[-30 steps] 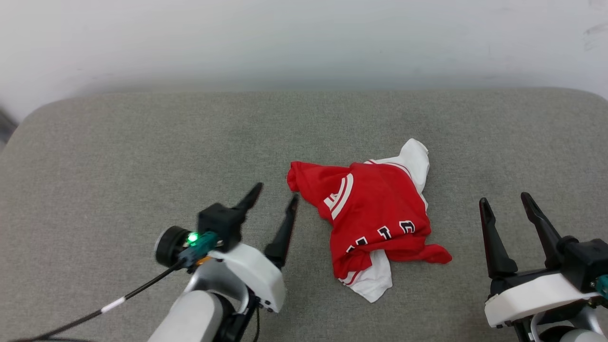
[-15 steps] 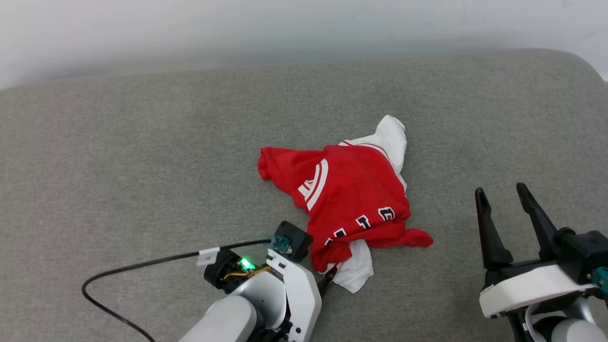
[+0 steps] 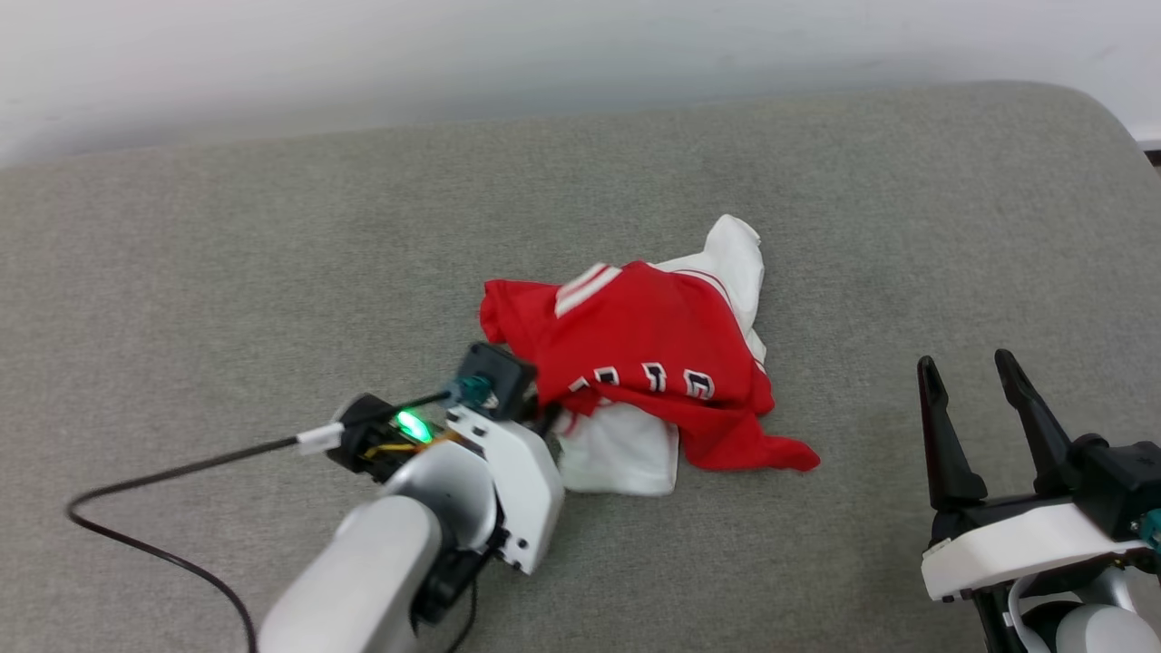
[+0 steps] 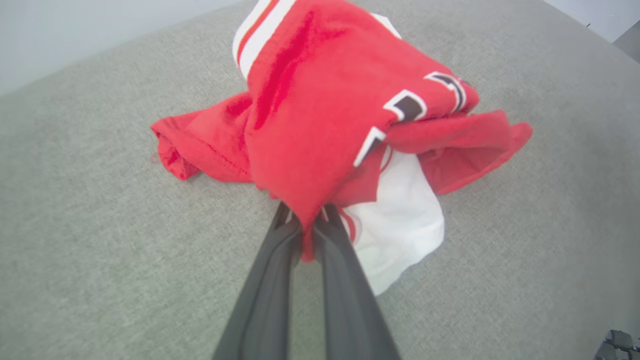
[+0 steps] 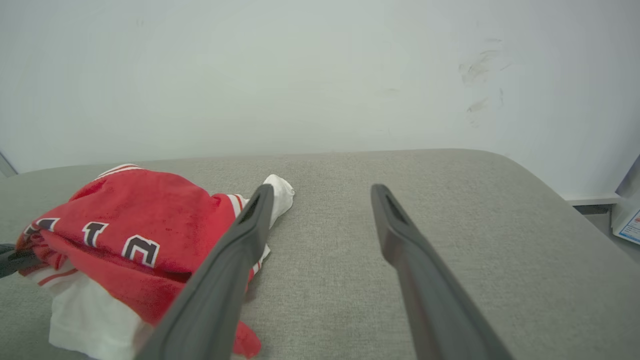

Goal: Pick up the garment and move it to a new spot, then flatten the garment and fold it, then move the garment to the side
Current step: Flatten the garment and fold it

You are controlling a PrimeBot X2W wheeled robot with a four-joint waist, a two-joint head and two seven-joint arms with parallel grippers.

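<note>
Shirt: red jersey (image 3: 653, 336) crumpled in a heap at the centre of the head view, on the grey cushion (image 3: 272, 272)
Left claw (image 4: 306, 226): closed on a narrow pinch of red cloth at the heap's lower-left edge
Right claw (image 3: 964, 361): open and empty at the lower right, well apart from the shirt
Risk, slip: the pinch looks thin, likely one fold, so the cloth may pull free under the heap's weight on the lift
Risk, drag: a low carry could rub the coarse cushion and roll the heap tighter, making flattening harder
Risk, tangle: the white sleeve (image 3: 621, 453) lies tucked under the red body and may stay folded in
Shirt feel: soft, limp knit with striped trim and black, white-edged letters
Cushion feel: nubbly woven cover, padded, with rounded corners
</note>
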